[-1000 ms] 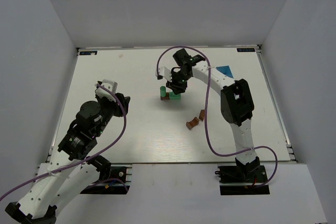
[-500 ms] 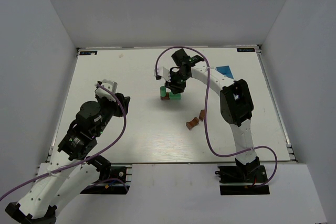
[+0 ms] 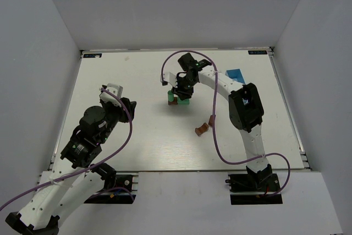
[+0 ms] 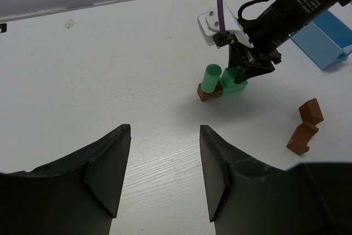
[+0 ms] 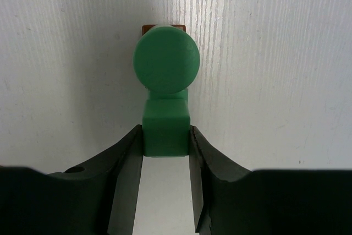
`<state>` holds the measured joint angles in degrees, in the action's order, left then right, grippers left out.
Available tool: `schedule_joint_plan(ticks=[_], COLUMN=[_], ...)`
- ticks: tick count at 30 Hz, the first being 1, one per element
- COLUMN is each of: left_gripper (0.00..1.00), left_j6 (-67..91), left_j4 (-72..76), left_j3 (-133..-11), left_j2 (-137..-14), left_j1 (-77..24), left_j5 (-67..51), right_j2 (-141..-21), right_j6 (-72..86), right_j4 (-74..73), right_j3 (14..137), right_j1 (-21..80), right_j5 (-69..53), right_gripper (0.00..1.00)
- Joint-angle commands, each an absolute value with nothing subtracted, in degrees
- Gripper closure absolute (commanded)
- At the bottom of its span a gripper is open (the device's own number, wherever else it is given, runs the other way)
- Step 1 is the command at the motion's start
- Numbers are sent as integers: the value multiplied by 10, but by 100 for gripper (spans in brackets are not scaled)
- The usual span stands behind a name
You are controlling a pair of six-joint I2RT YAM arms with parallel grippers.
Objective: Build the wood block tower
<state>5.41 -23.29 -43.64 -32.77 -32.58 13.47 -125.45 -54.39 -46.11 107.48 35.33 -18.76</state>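
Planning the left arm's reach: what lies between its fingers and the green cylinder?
Only bare table up to the green cylinder, per left wrist view.

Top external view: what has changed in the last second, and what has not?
The right arm, jaws shut on the green block, swung slightly left, uncovering more of the blue box. The green cylinder, left arm and two loose brown blocks stayed put.

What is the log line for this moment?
right tool: shut on green block | beside: green cylinder on brown block | left tool: open, empty
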Motion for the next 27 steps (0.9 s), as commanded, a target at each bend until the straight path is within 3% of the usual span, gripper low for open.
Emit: schedule_joint_plan(ticks=[1, 21, 27], left_gripper=[37, 37, 37], left_j6=[54, 54, 54], left_j4=[-224, -224, -224], left_j3=[-434, -434, -434], left_j2=[-323, -323, -323], left_j1=[-323, -323, -323], left_j5=[128, 128, 128], right_j2=[-1258, -1263, -1262], right_j6=[-537, -539, -539], right_j4=[-454, -456, -458], right_j3=[1090, 1091, 1089], right_j1=[358, 360, 359], right_j5=[-187, -185, -184], right_gripper=[100, 100, 88])
